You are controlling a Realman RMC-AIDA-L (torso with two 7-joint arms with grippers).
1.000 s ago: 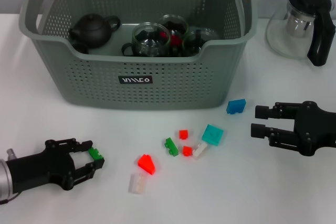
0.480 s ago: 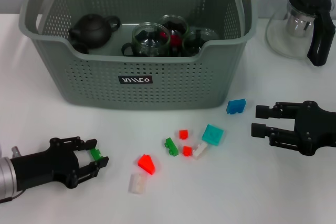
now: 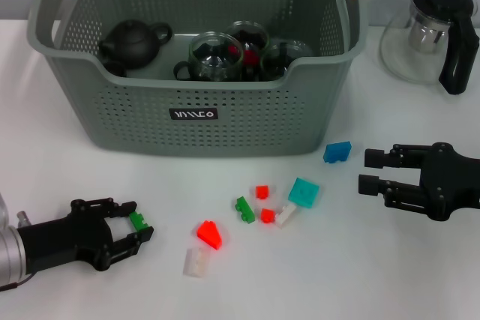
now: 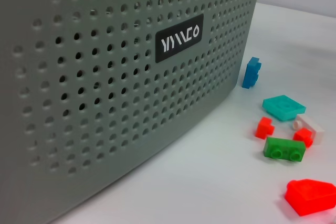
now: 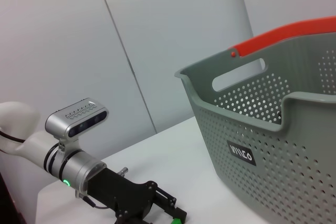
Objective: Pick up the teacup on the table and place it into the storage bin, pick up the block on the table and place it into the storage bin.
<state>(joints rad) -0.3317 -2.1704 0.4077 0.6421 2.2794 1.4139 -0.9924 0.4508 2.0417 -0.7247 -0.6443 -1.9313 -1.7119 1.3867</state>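
storage bin (image 3: 225, 103): 1 | dark teapot (image 3: 133, 41): 1 | glass pitcher (image 3: 435, 35): 1 | grippers: 2

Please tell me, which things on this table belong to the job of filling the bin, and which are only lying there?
Belong to the job:
storage bin
small green block between the left gripper fingers
loose blocks, such as the blue block, teal block and red block

Only lying about:
glass pitcher, behind the open, idle right gripper

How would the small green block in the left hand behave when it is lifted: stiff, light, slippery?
The green block looks like rigid moulded plastic, so probably stiff. It is tiny between the left hand fingers, so likely very light. Its smooth faces might let it slip or twist.
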